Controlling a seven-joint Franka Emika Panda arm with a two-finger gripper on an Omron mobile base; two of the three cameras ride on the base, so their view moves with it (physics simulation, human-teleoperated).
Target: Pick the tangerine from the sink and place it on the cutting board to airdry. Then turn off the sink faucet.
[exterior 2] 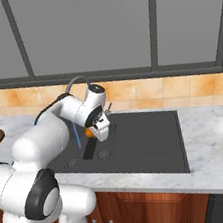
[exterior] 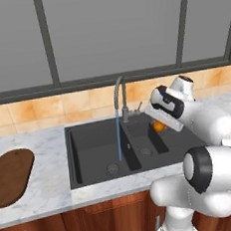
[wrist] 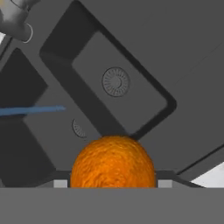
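Fingers (exterior: 161, 128) pinched the tangerine (wrist: 113, 161), held above the small basin of the sink (exterior: 92, 160) | step: carrying fruit out | next: swing left past the running faucet (exterior: 119, 94) to the cutting board (exterior: 10, 175) on the counter (exterior: 47, 169).

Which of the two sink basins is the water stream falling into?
The large basin, on the side nearer the cutting board. The blue stream ends beside its drain; the small basin gets none.
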